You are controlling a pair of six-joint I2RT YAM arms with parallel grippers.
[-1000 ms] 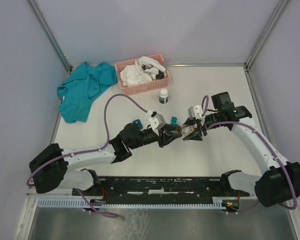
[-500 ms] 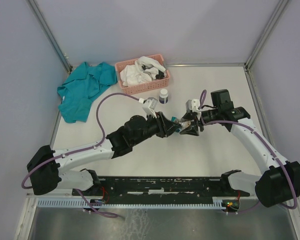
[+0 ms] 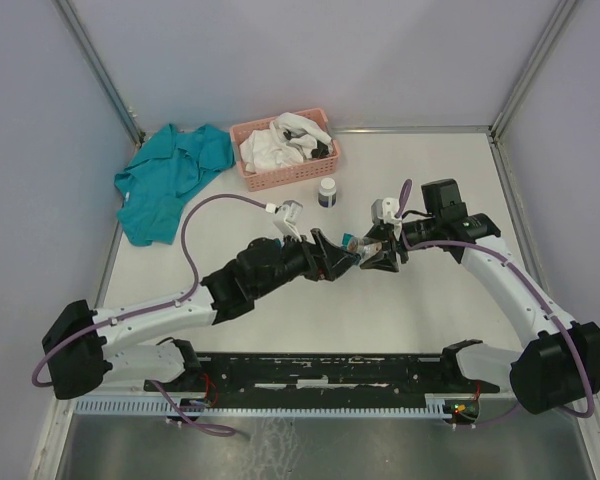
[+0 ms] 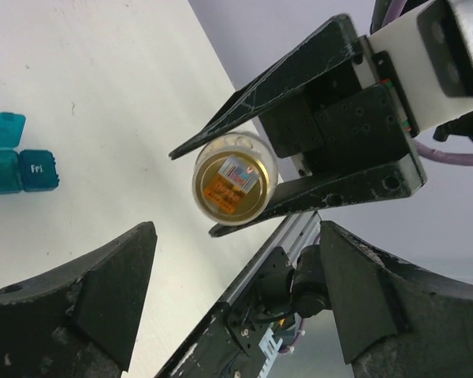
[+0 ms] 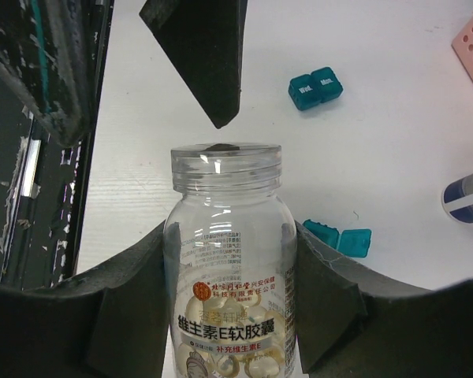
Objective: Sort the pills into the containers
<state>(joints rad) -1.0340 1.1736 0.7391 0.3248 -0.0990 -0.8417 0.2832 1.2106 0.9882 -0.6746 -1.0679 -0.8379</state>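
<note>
The left gripper (image 3: 335, 257) has drawn back toward 8 o'clock, jaws spread, off the lid (image 5: 227, 161). The right gripper's (image 3: 376, 254) jaws pinch the pill bottle (image 5: 229, 260), lid on. The containers (image 5: 339, 239) lie on the table (image 3: 430, 180) nearby; sorting not begun.

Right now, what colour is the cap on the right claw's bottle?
Clear cap on the bottle; right wrist shows it best.

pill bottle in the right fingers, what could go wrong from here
The open left fingers are not yet around the lid; closing off-centre could twist the pill bottle in the right fingers. The bottle seems held sideways above the table, so once uncapped, capsules may spill outside the teal containers.
</note>
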